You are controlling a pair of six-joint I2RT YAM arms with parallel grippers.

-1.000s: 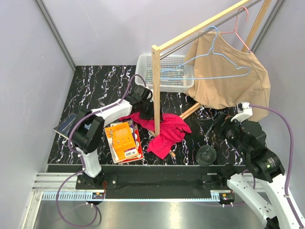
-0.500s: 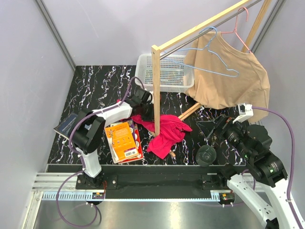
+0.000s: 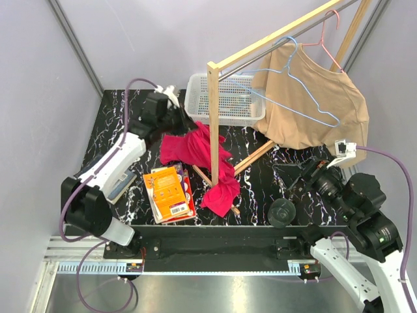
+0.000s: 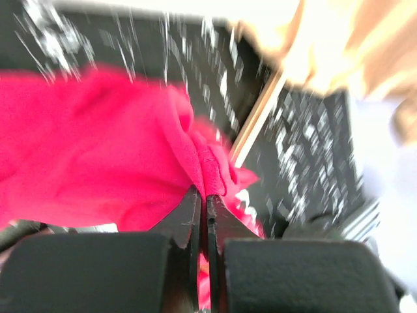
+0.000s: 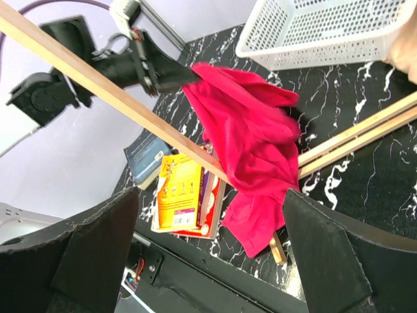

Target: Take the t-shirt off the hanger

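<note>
A tan t-shirt (image 3: 313,107) hangs from the rail on a pink hanger (image 3: 329,29). A bare blue hanger (image 3: 296,91) hangs in front of it. A red t-shirt (image 3: 195,147) is lifted off the table at its upper end and drapes round the wooden post (image 3: 213,124). My left gripper (image 3: 181,124) is shut on a fold of the red t-shirt (image 4: 98,150), its tips (image 4: 202,195) pinching the cloth. My right gripper (image 3: 303,176) is open below the tan t-shirt, holding nothing; through its wide fingers (image 5: 98,248) I see the red t-shirt (image 5: 247,130).
A white basket (image 3: 228,98) stands at the back behind the post. An orange book (image 3: 171,192) lies on another by the red cloth, a blue book (image 3: 117,186) to its left. A black round object (image 3: 282,212) sits near the front. The rack's base bars (image 3: 254,156) cross the table.
The left gripper shut on the red t-shirt and pulled it up and back to the left. The blue hanger swung on the rail. The right arm drifted slightly right.
</note>
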